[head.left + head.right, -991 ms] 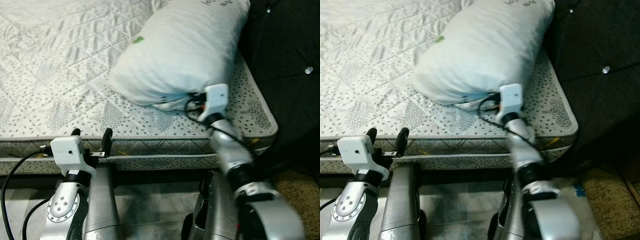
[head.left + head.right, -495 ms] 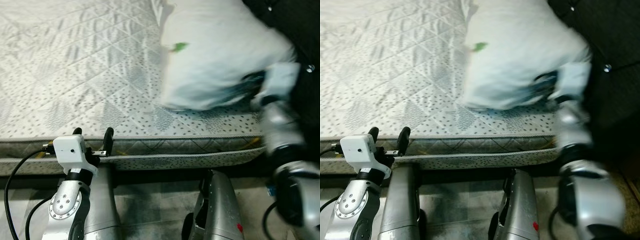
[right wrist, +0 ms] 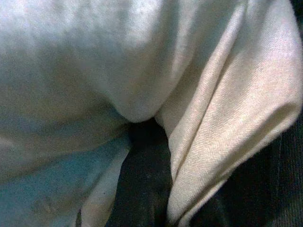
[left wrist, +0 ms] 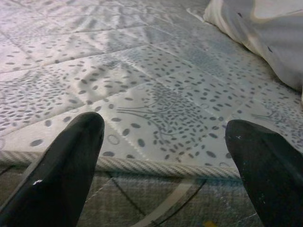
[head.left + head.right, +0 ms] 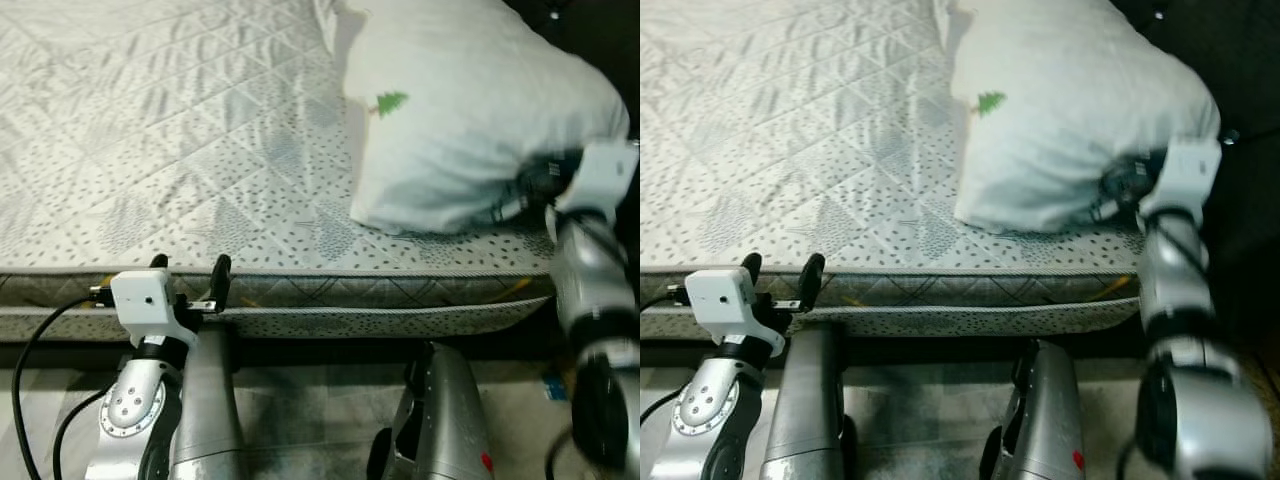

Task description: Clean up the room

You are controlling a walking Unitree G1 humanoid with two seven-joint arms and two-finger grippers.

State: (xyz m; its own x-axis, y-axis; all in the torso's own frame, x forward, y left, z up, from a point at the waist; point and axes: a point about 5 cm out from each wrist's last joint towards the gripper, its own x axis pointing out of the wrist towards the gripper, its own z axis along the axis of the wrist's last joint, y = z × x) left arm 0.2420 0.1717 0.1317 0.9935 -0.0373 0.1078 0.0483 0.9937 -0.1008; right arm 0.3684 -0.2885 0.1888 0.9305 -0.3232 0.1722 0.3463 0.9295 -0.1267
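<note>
While the right hand [image 5: 520, 195] is gripping the near right corner of the pillow [image 5: 470, 110], that pillow is lying on the bed [image 5: 180, 150] at its far right end, close against the dark headboard [image 5: 1240, 90]. In the right wrist view a black finger [image 3: 142, 184] is sitting buried in a fold of white cloth, so the hand is judged to be clamped on the pillow's fabric. A small green tree print [image 5: 388, 102] is showing on the pillow's upper face. The pillow is resting on the quilted mattress, tilted slightly, with its long side not yet squared to the headboard.

The left hand [image 5: 187, 272] is hanging idle at the near edge of the mattress, its two fingers spread wide and holding nothing; in the left wrist view the dotted mattress border is lying between them.

As to progress, the pillow is judged to be roughly where it belongs, at the head of the bed. What is remaining, as far as can be seen, is straightening it, letting go, and drawing the right arm clear. Other parts of the room cannot be assessed from these views.
</note>
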